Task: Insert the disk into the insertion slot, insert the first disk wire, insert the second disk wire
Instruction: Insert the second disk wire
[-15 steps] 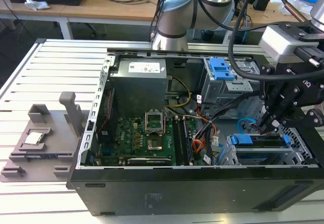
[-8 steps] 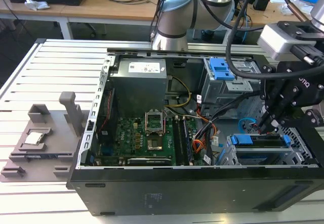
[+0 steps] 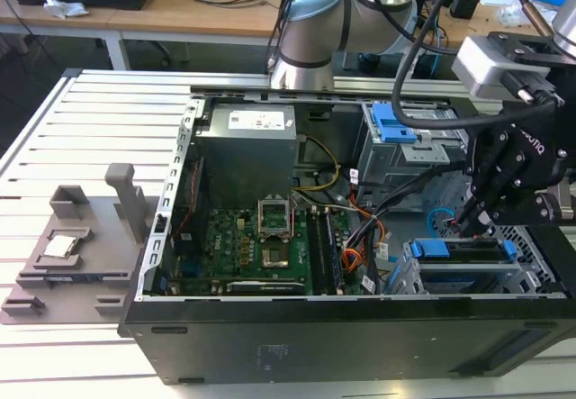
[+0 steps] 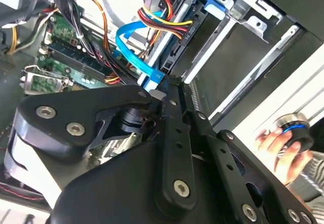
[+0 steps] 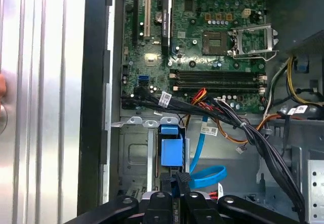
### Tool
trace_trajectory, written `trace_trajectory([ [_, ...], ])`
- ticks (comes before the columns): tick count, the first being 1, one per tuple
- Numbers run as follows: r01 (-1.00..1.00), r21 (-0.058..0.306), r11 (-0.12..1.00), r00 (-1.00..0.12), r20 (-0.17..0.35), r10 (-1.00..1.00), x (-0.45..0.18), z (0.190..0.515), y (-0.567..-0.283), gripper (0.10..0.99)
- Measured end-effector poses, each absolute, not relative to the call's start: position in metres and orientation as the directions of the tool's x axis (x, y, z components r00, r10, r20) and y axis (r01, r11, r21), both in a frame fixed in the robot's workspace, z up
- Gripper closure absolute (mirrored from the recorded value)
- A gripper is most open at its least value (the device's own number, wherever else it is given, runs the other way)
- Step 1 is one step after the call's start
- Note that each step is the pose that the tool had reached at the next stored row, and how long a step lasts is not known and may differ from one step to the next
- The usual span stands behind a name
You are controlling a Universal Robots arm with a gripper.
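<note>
disk [image 3: 463, 253] already seated in the insertion slot [image 3: 531, 277], blue caddy handle outward. end effector [image 5: 179, 179] narrowed at the drive's rear edge, apparently pinching a dark plug; hold unclear. second disk wire [image 5: 206, 176] loops just beside. judgement: square plug to socket, press straight, keep the loop free.

The arm [image 3: 310, 30] reached in from the far side of the exterior view, its pale-blue-capped joints high at the back. The wrist hung on the exterior view's right, angled downward, with the black gripper [image 3: 470, 222] pointing down and slightly toward the exterior view's left. In both wrist views the gripper [image 4: 169, 90] [image 5: 181, 179] had its black fingers [image 4: 174, 118] drawn close together, tips nearly meeting. A person's hand [image 4: 276, 143] showed in the second wrist view.
</note>
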State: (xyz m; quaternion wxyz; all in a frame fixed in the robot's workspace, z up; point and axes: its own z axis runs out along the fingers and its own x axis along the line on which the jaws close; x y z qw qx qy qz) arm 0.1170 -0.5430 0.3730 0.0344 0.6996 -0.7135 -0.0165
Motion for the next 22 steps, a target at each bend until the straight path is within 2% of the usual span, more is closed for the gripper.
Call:
trace_trajectory([
  [4, -0.996, 0.072, 0.049, -0.047, 0.022, -0.999, 0.117, 0.373, -0.543, 0.925],
  [9, -0.996, 0.074, 0.049, -0.05, -0.016, -0.999, 0.117, 0.372, -0.548, 0.925],
  [22, -0.996, 0.075, 0.051, -0.053, -0.017, -0.998, 0.122, 0.353, -0.55, 0.925],
])
